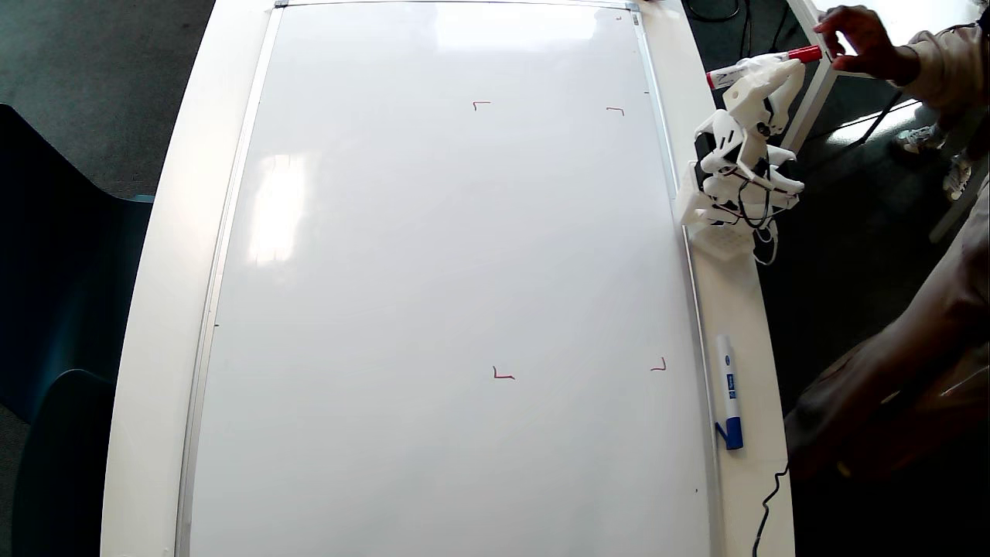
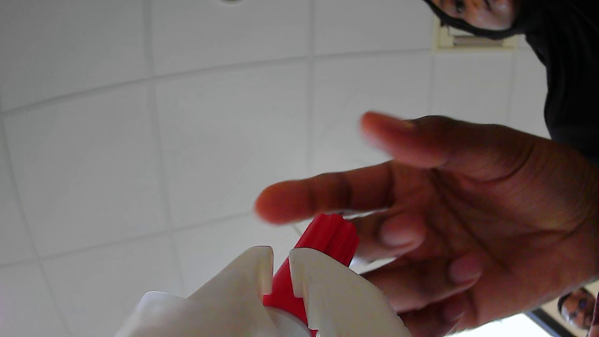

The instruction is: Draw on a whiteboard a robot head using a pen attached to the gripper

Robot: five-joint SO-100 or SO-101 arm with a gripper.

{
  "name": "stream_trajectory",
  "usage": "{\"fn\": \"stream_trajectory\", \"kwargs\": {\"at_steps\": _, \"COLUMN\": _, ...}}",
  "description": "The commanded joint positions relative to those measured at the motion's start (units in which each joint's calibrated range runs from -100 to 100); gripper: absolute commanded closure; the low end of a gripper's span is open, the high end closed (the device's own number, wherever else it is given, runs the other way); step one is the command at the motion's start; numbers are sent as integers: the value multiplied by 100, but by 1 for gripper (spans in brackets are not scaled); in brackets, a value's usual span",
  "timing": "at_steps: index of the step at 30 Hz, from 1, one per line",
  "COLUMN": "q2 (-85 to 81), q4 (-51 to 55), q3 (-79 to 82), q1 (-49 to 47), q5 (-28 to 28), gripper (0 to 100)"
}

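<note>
Overhead view: the pen [image 1: 762, 66] is clamped in the gripper [image 1: 777, 73], off the right edge of the whiteboard [image 1: 448, 294], beyond the worktop [image 1: 735, 309] rim at upper right. Its long axis runs nearly left-right across the view, slightly tilted; the red cap end points right, toward a person's hand [image 1: 855, 39], and the opposite end, also showing red, points left toward the board. Pen well clear of the board surface.

Wrist view: the two white fingers [image 2: 323, 290] are closed around the pen's [image 2: 323, 248] white barrel, and its red cap projects up between them toward the ceiling. The hand [image 2: 444, 210] is spread just beyond the cap; whether it touches the cap cannot be told.

Board: glossy white, thin silver frame, long axis running top to bottom of the overhead view. Red corner marks [image 1: 481, 104] count: four, bounding a rectangle in the right half. No other drawn lines visible inside them.

Markers count: two. The second, a blue-capped marker [image 1: 728, 391], lies on the worktop strip right of the frame, long axis parallel to the frame, cap toward the bottom of the view.

Arms: one. No containers seen.
</note>
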Motion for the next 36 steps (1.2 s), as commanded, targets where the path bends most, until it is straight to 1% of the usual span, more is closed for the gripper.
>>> {"fn": "stream_trajectory", "kwargs": {"at_steps": 1, "q2": -1, "q4": -66, "q3": -9, "q1": 3, "q5": 8, "gripper": 99}}
{"fn": "stream_trajectory", "kwargs": {"at_steps": 27, "q2": 15, "q4": -58, "q3": -72, "q1": 47, "q5": 24, "gripper": 99}}
{"fn": "stream_trajectory", "kwargs": {"at_steps": 31, "q2": 317, "q4": 133, "q3": -417, "q1": 54, "q5": 24, "gripper": 99}}
{"fn": "stream_trajectory", "kwargs": {"at_steps": 36, "q2": 1449, "q4": 785, "q3": -1743, "q1": 54, "q5": 24, "gripper": 99}}
